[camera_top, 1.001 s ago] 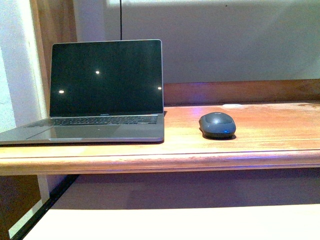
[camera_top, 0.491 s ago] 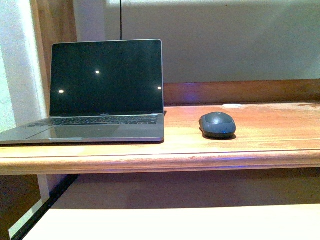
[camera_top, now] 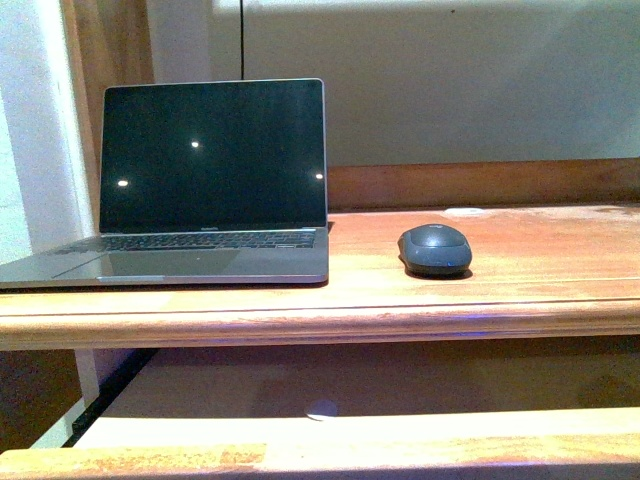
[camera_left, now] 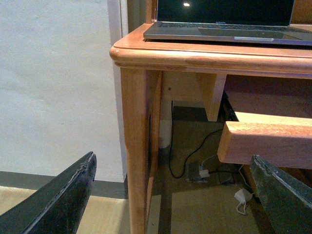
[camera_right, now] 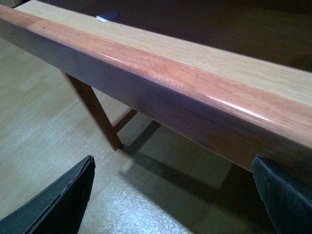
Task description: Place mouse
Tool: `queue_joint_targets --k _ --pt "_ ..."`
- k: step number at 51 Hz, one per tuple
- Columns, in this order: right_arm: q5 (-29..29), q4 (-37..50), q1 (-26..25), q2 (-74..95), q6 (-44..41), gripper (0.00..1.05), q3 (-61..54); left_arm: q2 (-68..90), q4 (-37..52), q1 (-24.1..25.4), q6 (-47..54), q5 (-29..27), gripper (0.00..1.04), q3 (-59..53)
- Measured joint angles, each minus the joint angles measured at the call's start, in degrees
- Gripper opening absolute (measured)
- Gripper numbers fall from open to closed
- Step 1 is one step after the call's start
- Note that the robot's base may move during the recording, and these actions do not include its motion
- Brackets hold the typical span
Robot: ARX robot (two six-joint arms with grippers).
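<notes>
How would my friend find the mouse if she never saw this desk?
Look at the wooden desk and find the open laptop on it. Just to the laptop's right, apart from it, sits the mouse: a small, dark grey, domed oval, far smaller than the laptop.

In the front view we see the mouse (camera_top: 435,249), a small dark grey oval with a matte domed top and a slightly lighter band around its lower edge. It rests flat and upright on the wooden worktop (camera_top: 540,262), its underside fully on the surface, casting a thin shadow beneath its near side. It lies right of the open laptop (camera_top: 200,190), apart from it with bare wood between them, and back from the worktop's rounded front edge. We see no cable on it, and nothing touches or covers it.
</notes>
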Motion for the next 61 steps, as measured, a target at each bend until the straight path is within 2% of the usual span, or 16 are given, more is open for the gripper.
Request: queue_joint_targets --k 11,22,32,39,49,58,61 --pt "15.8 10.9 8.9 13.1 6.9 0.97 7.0 0.0 0.0 0.0 0.0 0.0 0.97 0.0" --pt "22.9 15.0 12.5 19.2 11.2 0.97 10.6 0.0 0.0 0.0 0.0 0.0 0.97 0.0" --pt "26.3 18.0 13.8 22.0 14.4 0.97 11.0 0.0 0.0 0.0 0.0 0.0 0.97 0.0" --pt "23.3 16.1 12.5 20.5 15.0 0.97 11.0 0.0 0.0 0.0 0.0 0.0 0.97 0.0" --pt "17.9 7.8 5.6 11.8 12.7 0.97 9.4 0.0 0.0 0.0 0.0 0.0 0.97 0.0" --pt "6.1 -0.4 -4.3 -0.7 12.3 0.97 6.7 0.0 0.0 0.0 0.0 0.0 0.97 0.0" --pt "2.2 -1.3 -9.8 -5.2 13.0 0.97 6.3 0.0 0.0 0.0 0.0 0.0 0.97 0.0"
